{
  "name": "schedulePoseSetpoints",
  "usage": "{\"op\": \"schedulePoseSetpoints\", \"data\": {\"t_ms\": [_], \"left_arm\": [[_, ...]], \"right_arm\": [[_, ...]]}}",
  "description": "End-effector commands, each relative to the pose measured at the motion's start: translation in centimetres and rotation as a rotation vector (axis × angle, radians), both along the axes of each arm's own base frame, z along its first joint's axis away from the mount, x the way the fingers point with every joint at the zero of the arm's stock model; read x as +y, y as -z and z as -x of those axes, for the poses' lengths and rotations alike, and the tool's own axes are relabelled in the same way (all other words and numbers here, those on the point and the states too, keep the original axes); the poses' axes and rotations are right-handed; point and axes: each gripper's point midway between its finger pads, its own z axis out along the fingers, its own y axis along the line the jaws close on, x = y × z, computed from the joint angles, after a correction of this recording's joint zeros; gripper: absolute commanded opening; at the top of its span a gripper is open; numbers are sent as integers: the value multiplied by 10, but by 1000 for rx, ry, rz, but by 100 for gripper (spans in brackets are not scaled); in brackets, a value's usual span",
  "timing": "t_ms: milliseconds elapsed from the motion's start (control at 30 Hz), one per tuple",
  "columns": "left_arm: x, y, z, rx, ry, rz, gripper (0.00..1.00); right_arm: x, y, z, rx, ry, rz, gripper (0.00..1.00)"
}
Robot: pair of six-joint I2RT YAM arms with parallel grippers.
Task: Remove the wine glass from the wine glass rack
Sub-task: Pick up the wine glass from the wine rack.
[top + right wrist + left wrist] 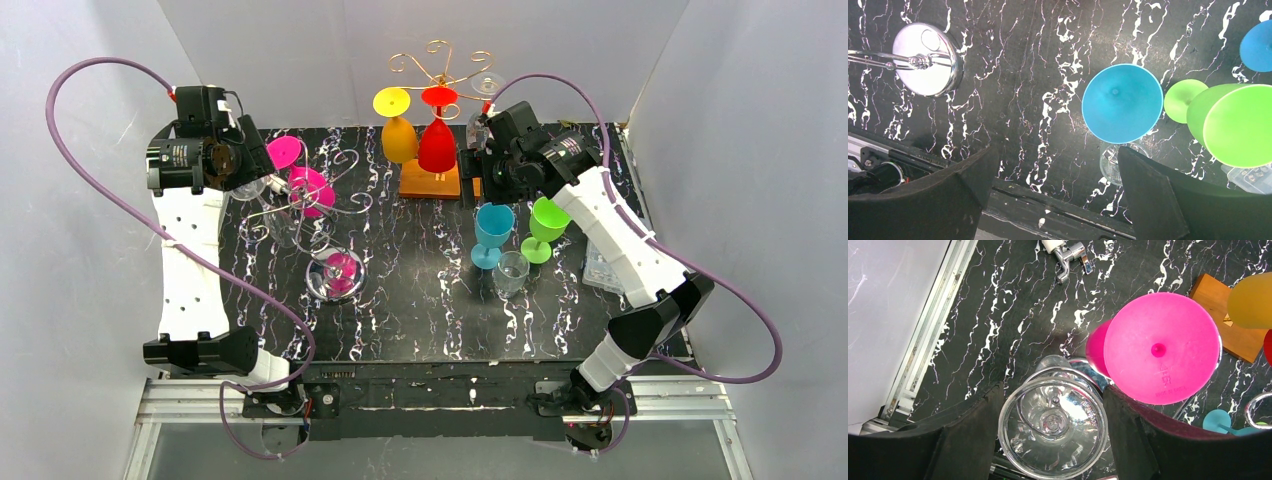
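At the far left my left gripper (1053, 391) hangs over the chrome rack (322, 283), pointing down at the desk (420, 300). The clear wine glass (1053, 435) hangs upside down on the rack, and the left wrist view looks straight onto its round foot. The foot sits squarely between the two fingers, and each finger's inner edge meets its rim. The jaws are spread about as wide as the foot. I cannot tell whether they are pinching it or only bracketing it.

I judge the glass to be light, stiff and slick, and it will chip or crack if it knocks the wire (it may be plastic, but I treat it as fragile). A curl of rack wire shows through the foot, so I expect the stem to be cradled in a slot. In that case the glass needs sliding out along the wire, not a straight pull. The foot rim is a smooth, thin edge to grip. Holding the stem just below it would be safer, if the fingers can reach.

Just to the right hangs a pink glass (1162, 347), its foot close beside the clear one, so there is little room to swing on that side.

Further right, near the gold rack (430, 180), my right gripper (1057, 150) is spread and empty. It hovers well above the blue glass (1122, 102) and the green glass (1243, 125), which stand on the desk.
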Motion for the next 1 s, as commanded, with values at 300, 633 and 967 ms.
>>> {"op": "schedulePoseSetpoints", "data": {"t_ms": [300,633,967], "left_arm": [[5,-33,21,-84,-6,-26,54],[8,-36,16,-90,-13,-36,51],[14,-43,0,-111,-44,-58,50]], "right_arm": [[0,-18,-3,-50,4,-34,98],[1,-16,-4,-46,4,-32,98],[2,-14,-5,-43,5,-29,98]]}}
